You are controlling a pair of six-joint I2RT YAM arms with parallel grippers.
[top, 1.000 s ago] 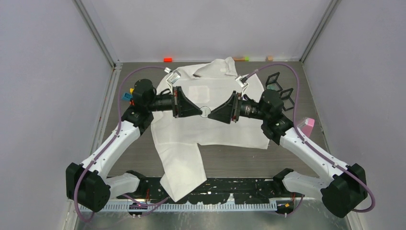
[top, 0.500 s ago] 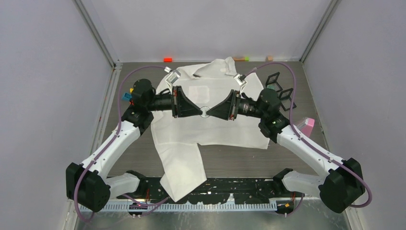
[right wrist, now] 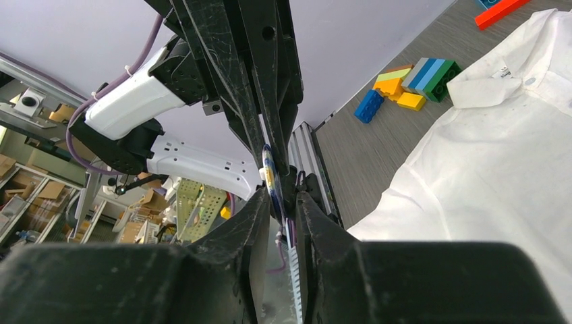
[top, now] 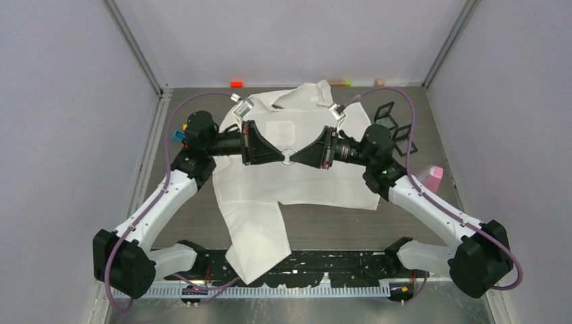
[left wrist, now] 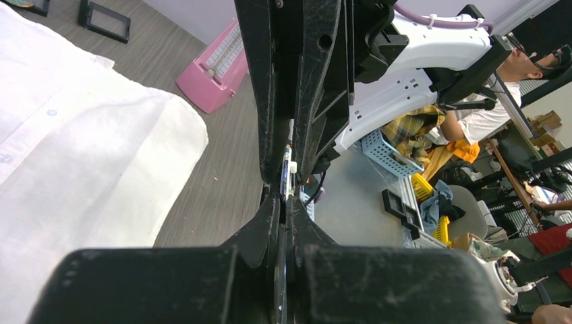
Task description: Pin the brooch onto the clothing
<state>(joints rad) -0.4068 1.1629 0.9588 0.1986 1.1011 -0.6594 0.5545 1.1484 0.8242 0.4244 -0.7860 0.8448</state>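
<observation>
**Near zone (6 o'clock).** Both arm bases sit at the near table edge. One long panel of the shirt [top: 260, 229] runs down to about 6–7 o'clock and reaches the base rail.

**Shirt orientation.** The shirt lies spread flat on the table [top: 337, 223]. Its long axis runs from roughly 7 o'clock to 12 o'clock, and the collar points toward 12–1 o'clock at the far edge. The main body covers the table centre.

**Brooch.** The brooch [top: 288, 156] is a small round piece at the centre, over the shirt body. Its face is turned up and level with the table, and both wrist views show it edge-on as a thin strip. It is held clear of the fabric.

**Grippers.** The left gripper [top: 281, 157] reaches in from 9 o'clock with its jaws narrowed onto one rim of the brooch. The right gripper [top: 295, 157] reaches in from 3 o'clock and is closing onto the opposite rim. The two sets of fingertips nearly meet.

**Surface.** The tabletop is dark with a wood grain. A pink object [top: 432, 177] rests at 3–4 o'clock, clear of the shirt. Black frames [top: 384, 113] stand at 2 o'clock, just beside the shirt edge.

**Far zone.** An orange block [top: 236, 84] lies at 11 o'clock, and coloured blocks [right wrist: 418, 74] lie near the collar.

**Room.** Plain pale walls [top: 290, 40] enclose the table, with aluminium posts [top: 135, 44] at the far corners.
</observation>
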